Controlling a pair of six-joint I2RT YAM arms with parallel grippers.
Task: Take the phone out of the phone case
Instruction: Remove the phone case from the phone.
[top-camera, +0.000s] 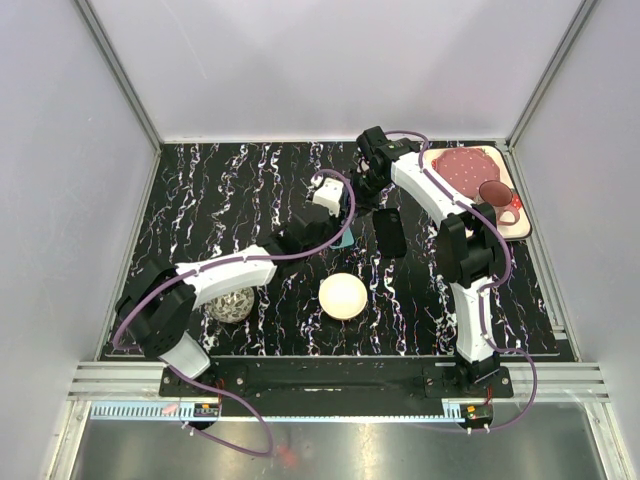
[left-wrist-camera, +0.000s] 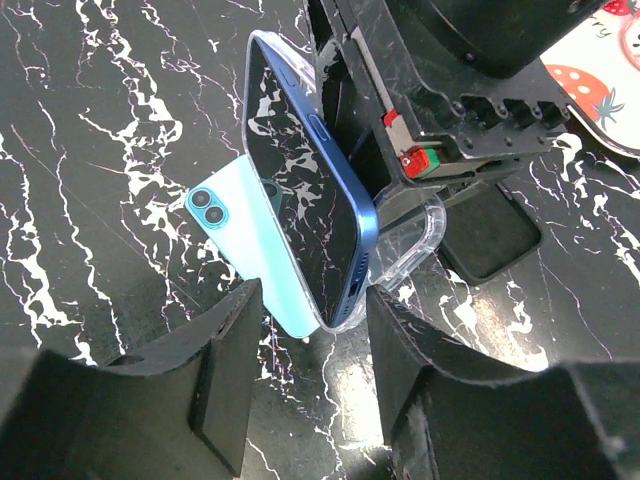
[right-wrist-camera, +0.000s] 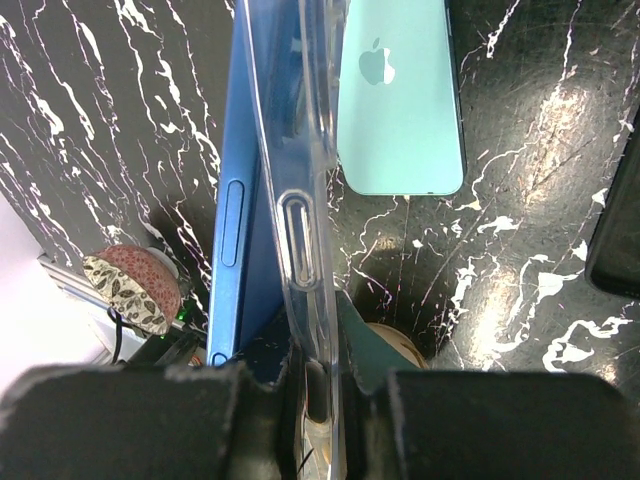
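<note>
Relying on the right tool, pinched tight on the rim of the clear soft plastic phone case, close the wide-spread left tool across the glossy blue phone, half peeled free, edge-up over the black marbled surface, and draw straight out.

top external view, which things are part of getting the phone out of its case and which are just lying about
In the job: blue phone, clear case, left gripper, right gripper.
Lying about: teal phone, black case, cream bowl, patterned bowl, strawberry tray.
</note>
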